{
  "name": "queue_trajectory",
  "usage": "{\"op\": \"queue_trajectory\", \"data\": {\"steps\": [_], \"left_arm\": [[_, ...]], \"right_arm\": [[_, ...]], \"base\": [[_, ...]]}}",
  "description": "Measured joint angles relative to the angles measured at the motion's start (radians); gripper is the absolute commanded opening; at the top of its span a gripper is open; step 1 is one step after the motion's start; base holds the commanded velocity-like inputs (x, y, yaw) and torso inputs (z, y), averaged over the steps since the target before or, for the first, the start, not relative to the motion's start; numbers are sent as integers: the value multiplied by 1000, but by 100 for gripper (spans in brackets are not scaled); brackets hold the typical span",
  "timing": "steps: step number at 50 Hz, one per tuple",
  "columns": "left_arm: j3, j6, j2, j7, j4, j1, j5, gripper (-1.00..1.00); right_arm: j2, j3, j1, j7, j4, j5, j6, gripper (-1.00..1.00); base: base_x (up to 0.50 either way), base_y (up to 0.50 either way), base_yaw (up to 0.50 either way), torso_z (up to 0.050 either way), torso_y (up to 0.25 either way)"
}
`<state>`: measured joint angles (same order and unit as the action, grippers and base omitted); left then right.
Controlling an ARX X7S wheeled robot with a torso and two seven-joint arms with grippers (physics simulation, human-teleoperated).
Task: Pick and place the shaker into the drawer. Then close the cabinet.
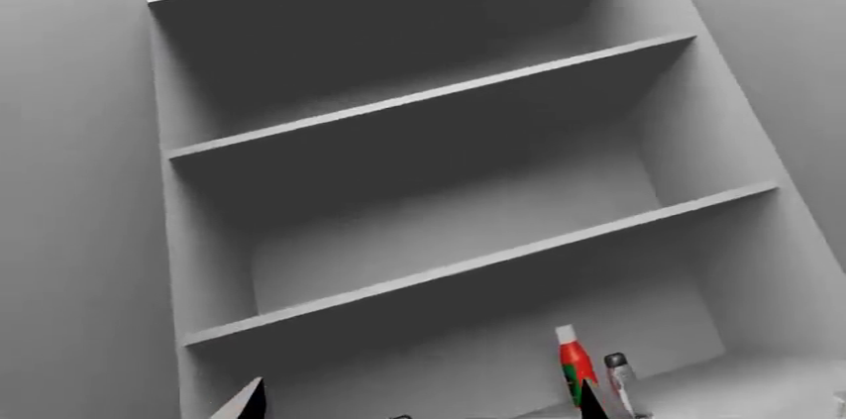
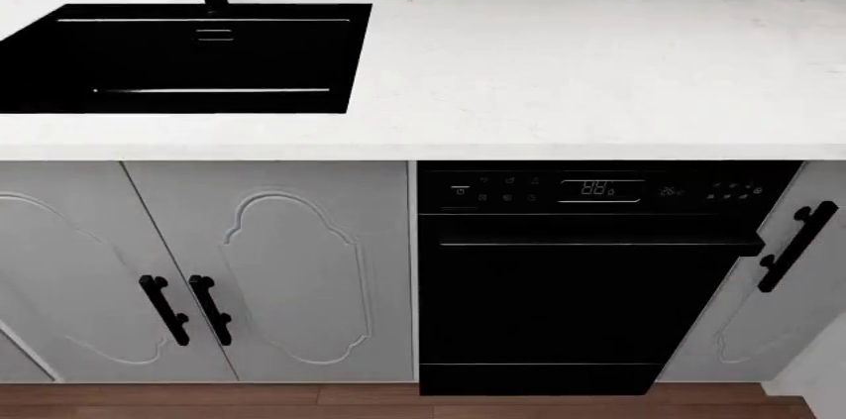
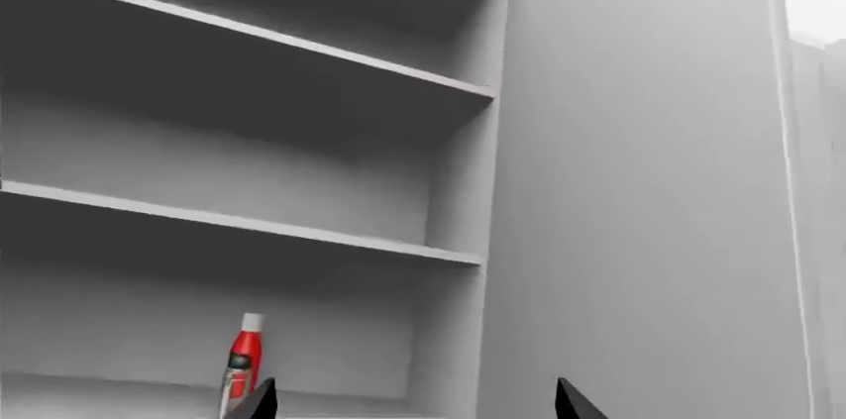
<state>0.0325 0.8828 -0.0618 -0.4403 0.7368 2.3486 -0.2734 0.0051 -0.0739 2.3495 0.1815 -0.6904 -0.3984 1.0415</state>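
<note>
While unseen from the head, both tools [image 1: 416, 401] [image 3: 416, 401] spread before grey shelves [image 1: 437, 97], red bottle [image 3: 245, 358] beyond.

A white marble-look countertop [image 2: 581, 72] ran across the pale grey cabinet [image 2: 264, 270], with a black sink [image 2: 185, 57] set into its left end. In the wrist views, a grey shelf unit [image 1: 437, 191] carried a red bottle [image 1: 573, 365] and a small grey shaker [image 1: 617, 374] side by side on its lowest level.
</note>
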Motion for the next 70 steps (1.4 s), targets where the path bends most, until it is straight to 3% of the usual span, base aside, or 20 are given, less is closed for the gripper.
{"op": "queue_trajectory", "data": {"steps": [19, 70], "left_arm": [[-15, -44, -8, 63, -42, 7, 46, 100], [-14, 8, -5, 10, -90, 8, -12, 100]], "right_arm": [[-4, 17, 6, -15, 60, -3, -97, 100], [-5, -4, 7, 61, 105, -60, -30, 100]], "base": [[9, 0, 0, 0, 0], [500, -1, 0, 0, 1]]}}
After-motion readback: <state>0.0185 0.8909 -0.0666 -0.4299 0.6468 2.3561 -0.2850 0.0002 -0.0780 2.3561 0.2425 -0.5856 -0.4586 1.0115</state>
